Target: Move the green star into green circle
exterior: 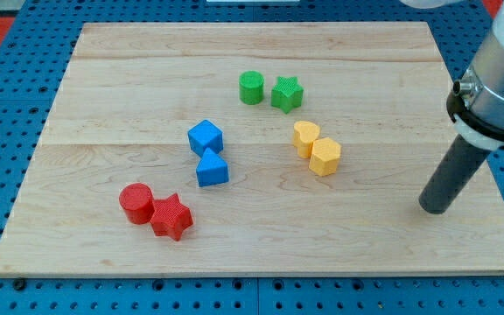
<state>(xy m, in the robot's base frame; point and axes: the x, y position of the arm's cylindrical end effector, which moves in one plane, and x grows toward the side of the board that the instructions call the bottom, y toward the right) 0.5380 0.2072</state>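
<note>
The scene was bright and evenly lit; the wooden board [261, 236] showed no glare or hot spots; light seemed to come from above, since the blocks threw only short, soft shadows at their bases; a faint shadow lay beside my tip [433, 210] near the bench's right edge; focus was sharp across the board, grain lines clear; the bench's edges looked straight, without obvious distortion.
</note>
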